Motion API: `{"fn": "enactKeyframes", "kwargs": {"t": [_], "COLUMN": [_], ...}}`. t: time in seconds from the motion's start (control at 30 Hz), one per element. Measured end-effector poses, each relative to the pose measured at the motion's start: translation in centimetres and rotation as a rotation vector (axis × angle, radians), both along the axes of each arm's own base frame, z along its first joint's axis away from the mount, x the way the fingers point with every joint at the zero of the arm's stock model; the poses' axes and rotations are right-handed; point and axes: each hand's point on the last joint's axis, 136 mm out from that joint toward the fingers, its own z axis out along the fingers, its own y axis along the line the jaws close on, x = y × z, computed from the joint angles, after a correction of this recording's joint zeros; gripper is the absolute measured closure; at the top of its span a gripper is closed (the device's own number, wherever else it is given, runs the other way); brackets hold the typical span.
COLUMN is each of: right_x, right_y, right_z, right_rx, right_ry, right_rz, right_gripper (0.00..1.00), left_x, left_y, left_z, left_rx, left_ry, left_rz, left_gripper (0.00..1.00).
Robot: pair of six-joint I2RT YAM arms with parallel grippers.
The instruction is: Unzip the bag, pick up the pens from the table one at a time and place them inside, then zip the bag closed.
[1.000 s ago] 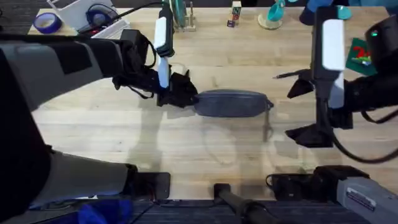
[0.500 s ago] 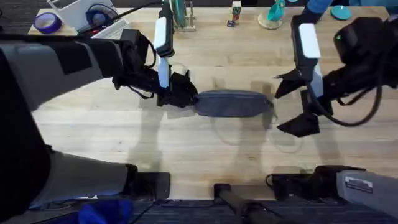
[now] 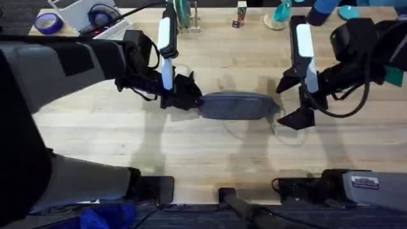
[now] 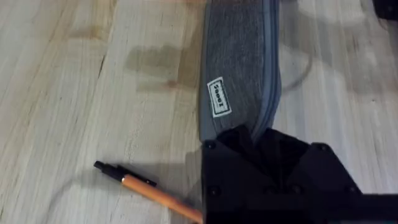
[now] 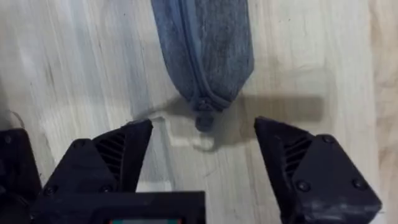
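You have 1 bag held zipped above the bench, between your 2 tools. Your left tool is clamped on the bag's left end. Your right tool hangs spread wide around the zipper pull, not touching. 1 orange pen lies beside the bag.

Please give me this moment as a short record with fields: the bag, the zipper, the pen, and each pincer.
bag: grey-blue pouch held level above the table, between the two arms
zipper: looks closed; the pull hangs at the end facing the right pincer
pen: orange pen with a black tip lies on the wood beside the bag's held end
left pincer: shut on the bag's end
right pincer: open, fingers on either side of the pull, not touching it
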Motion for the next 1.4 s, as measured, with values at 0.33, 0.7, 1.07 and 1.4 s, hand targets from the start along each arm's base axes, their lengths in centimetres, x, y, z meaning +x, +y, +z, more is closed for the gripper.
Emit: {"fn": "enactKeyframes", "kwargs": {"t": [0.33,0.7,1.07,1.4], "right_x": [-0.3,-0.4,-0.5,-0.3], "right_y": [0.0,0.4,0.5,0.5], "right_z": [-1.4,-1.5,-1.5,-1.5], "right_rx": [0.002,0.002,0.002,0.002], "right_ry": [0.067,0.075,0.076,0.079], "right_rz": [-0.010,0.004,0.008,-0.012], "right_gripper": [0.005,0.004,0.005,0.004], "left_x": [0.0,0.1,0.1,0.1], "left_y": [0.0,0.0,0.0,0.0], "left_z": [0.0,0.0,0.0,0.0], "left_rx": [0.000,0.000,0.000,0.000], "left_ry": [0.000,-0.003,-0.003,-0.003], "left_rz": [0.000,0.000,0.000,0.000], "left_gripper": [0.958,0.958,0.958,0.958]}}
